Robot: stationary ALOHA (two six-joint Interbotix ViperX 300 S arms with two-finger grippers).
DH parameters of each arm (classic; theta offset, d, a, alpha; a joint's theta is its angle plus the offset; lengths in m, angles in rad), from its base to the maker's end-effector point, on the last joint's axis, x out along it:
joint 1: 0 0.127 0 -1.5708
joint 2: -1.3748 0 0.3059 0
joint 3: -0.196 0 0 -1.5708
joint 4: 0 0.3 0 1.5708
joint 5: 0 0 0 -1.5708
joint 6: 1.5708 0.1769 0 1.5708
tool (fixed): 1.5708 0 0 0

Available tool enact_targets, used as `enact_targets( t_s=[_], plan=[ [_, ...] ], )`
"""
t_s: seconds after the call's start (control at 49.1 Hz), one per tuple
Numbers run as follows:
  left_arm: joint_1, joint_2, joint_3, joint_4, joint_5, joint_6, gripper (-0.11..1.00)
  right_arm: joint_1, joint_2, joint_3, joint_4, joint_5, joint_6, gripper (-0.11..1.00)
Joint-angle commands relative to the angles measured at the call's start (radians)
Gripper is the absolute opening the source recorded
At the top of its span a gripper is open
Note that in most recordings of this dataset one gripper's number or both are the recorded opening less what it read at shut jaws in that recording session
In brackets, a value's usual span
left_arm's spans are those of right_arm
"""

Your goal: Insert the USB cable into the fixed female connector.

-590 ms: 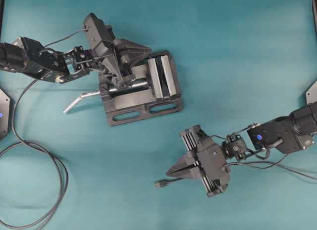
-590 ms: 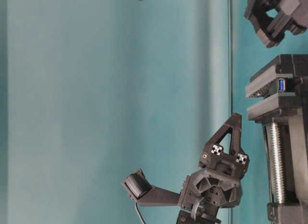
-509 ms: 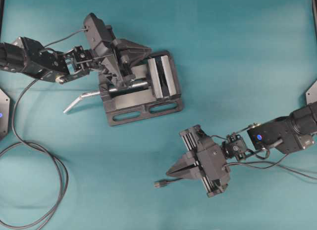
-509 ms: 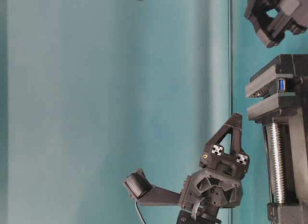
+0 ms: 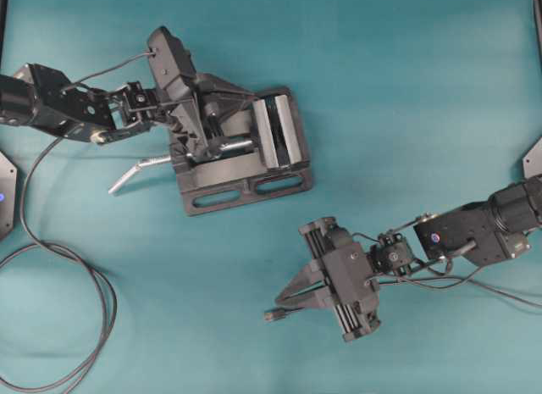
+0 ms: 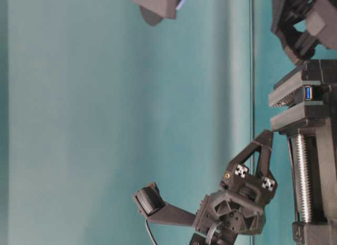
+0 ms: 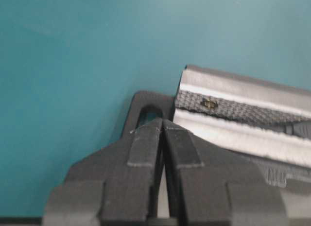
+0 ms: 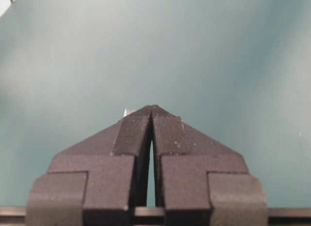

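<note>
The USB cable's small black plug (image 5: 272, 314) lies on the teal mat, and its thin cable runs right under the right arm. My right gripper (image 5: 281, 301) is shut and empty, its tips just above and beside the plug. In the right wrist view only a bit of the plug's metal tip (image 8: 127, 112) peeks out left of the fingertips (image 8: 146, 120). The fixed female connector (image 6: 308, 92) shows its blue mouth, clamped in the vise. My left gripper (image 7: 163, 121) is shut on nothing and hovers over the vise's base (image 7: 146, 102).
The dark grey vise (image 5: 246, 189) stands left of centre, and its silver screw handle (image 5: 135, 168) sticks out to the left. A long dark cable (image 5: 89, 280) loops across the lower left. Bare mat lies between the vise and the right arm.
My right gripper has shifted slightly left, and the plug has not moved. The left gripper has come lower over the vise.
</note>
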Motion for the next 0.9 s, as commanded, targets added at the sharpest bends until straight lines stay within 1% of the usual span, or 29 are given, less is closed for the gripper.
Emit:
enact_targets(
  t_s=[0.0,0.102,0.183,0.244,0.387,0.427,0.448,0.509,0.549,0.631,0.672,0.712,0.753,0.875],
  plan=[
    [-0.006,-0.044,-0.002,0.003,0.021,0.012,0.08,0.005,0.000,-0.014,-0.002,-0.031,0.006,0.00],
    [-0.005,-0.063,0.003,0.003,0.040,0.012,0.13,0.009,0.018,-0.014,-0.002,-0.044,0.018,0.00],
    [-0.005,-0.080,0.005,0.003,0.046,0.012,0.23,0.014,0.029,-0.014,-0.002,-0.061,0.025,0.00],
    [-0.005,-0.095,0.006,0.003,0.049,0.012,0.38,0.021,0.038,-0.017,-0.002,-0.063,0.028,0.00],
    [-0.005,-0.121,0.012,0.003,0.067,0.012,0.79,0.028,0.052,-0.021,-0.002,-0.066,0.031,0.01],
    [-0.008,-0.130,0.011,0.003,0.081,0.012,0.88,0.028,0.054,-0.021,-0.002,-0.066,0.032,0.03],
    [-0.011,-0.135,0.011,0.003,0.091,0.014,0.90,0.029,0.057,-0.023,-0.002,-0.066,0.032,0.05],
    [-0.015,-0.150,0.012,0.003,0.118,0.015,0.89,0.029,0.058,-0.023,0.000,-0.066,0.032,0.13],
    [-0.020,-0.160,0.012,0.003,0.140,0.015,0.89,0.029,0.061,-0.023,0.000,-0.066,0.032,0.22],
    [-0.026,-0.179,0.015,0.003,0.184,0.015,0.89,0.029,0.067,-0.025,0.017,-0.066,0.032,0.41],
    [-0.029,-0.190,0.021,0.003,0.204,0.015,0.89,0.029,0.071,-0.025,0.026,-0.066,0.032,0.48],
    [-0.029,-0.201,0.025,0.003,0.222,0.014,0.89,0.028,0.074,-0.026,0.028,-0.069,0.032,0.54],
    [-0.031,-0.213,0.031,0.003,0.235,0.009,0.89,0.029,0.077,-0.028,0.028,-0.077,0.032,0.55],
    [-0.034,-0.249,0.048,0.003,0.241,0.003,0.89,0.029,0.094,-0.031,0.029,-0.106,0.032,0.51]
  ],
)
